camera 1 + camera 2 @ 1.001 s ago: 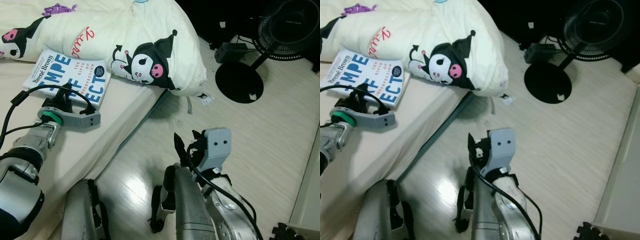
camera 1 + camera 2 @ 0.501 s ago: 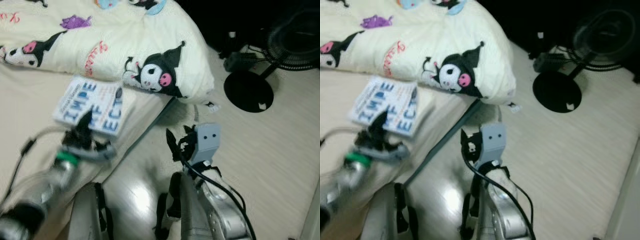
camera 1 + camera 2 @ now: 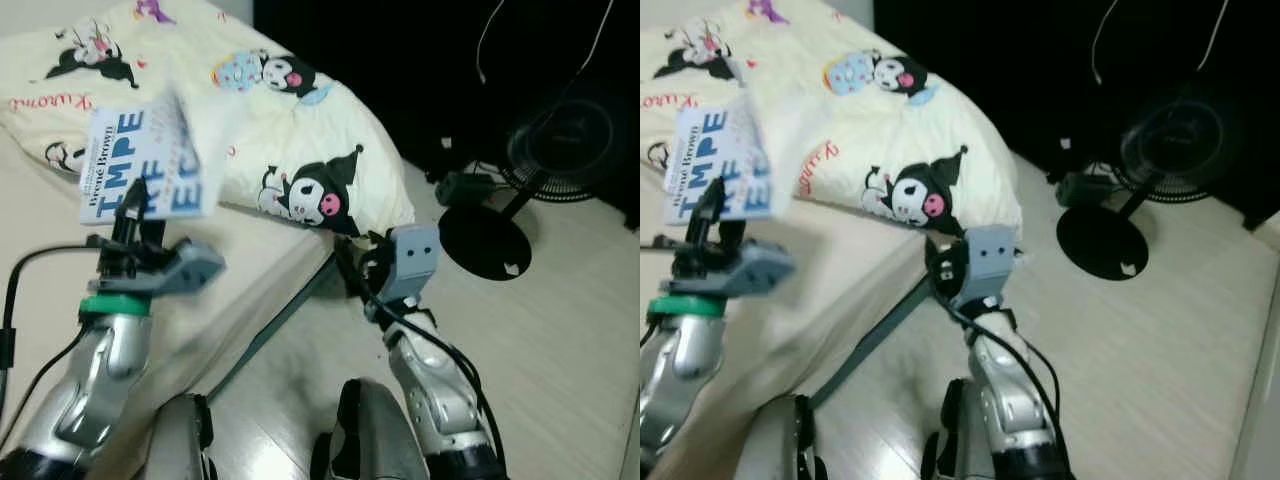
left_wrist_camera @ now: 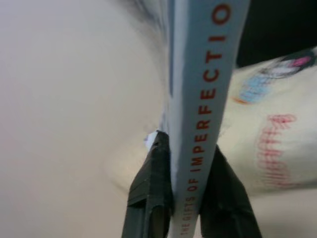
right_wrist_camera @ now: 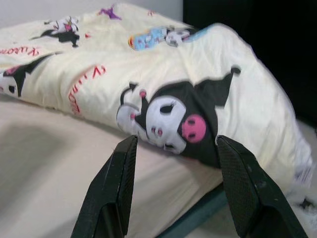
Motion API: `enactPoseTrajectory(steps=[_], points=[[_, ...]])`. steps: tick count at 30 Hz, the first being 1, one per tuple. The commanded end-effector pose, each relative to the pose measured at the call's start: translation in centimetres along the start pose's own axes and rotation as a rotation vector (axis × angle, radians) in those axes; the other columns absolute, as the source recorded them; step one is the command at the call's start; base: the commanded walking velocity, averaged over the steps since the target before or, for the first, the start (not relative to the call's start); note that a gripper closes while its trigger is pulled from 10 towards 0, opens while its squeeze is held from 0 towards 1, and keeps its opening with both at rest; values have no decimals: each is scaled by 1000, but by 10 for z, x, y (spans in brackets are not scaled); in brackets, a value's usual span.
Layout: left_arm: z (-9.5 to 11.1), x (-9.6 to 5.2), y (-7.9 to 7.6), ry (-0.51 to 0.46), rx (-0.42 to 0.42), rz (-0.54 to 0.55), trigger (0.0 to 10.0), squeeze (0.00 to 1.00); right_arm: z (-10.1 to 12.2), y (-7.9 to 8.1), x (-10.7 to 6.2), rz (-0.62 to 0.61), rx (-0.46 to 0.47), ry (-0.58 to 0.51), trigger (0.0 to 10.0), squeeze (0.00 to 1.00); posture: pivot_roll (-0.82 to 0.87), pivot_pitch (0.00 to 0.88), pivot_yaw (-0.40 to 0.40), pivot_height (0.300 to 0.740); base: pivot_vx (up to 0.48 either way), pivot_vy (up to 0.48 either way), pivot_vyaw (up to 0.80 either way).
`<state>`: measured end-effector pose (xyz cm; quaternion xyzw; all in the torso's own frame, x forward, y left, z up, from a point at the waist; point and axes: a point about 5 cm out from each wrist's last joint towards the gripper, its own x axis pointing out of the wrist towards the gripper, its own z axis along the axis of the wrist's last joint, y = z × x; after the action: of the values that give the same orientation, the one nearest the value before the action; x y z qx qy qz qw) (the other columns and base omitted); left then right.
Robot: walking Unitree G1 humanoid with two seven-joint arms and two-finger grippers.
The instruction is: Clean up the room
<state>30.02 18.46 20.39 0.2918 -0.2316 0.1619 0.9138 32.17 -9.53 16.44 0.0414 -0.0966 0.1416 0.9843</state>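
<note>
The white paperback book with big blue title letters (image 3: 140, 165), flat on the beige mattress (image 3: 40, 215) 1 second ago, now stands upright above it, clamped by its lower edge in the left gripper (image 3: 133, 222). Behind the grip lies the cream cartoon-print duvet (image 3: 300, 150). Pickup looks done; carrying it away remains. The right gripper (image 5: 173, 188) hangs spread open, holding nothing, near the bed's edge.

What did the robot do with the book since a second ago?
The left gripper lifted the book off the bed, where it lay flat a second ago, and now holds it upright in the air, its fingers clamped on the spine edge. The right gripper stayed open and empty. The quilt and the fan were not touched; the camera shifted.
</note>
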Motion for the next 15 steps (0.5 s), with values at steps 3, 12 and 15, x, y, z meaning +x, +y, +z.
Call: enactPoseTrajectory(steps=[3,12,15], points=[[14,2,-9,64,-236,-63,10000,0,-2,-7,-1,-18,-12,-1,10000,0,40,58,-58,634,0,0,0],[39,15,-14,71,-459,-145,10000,0,1,-14,3,-48,-13,-36,10000,0,20,37,-41,668,0,0,0],[36,18,-14,75,-451,-156,10000,0,0,-16,3,-54,-16,-37,10000,0,18,36,-41,678,0,0,0]])
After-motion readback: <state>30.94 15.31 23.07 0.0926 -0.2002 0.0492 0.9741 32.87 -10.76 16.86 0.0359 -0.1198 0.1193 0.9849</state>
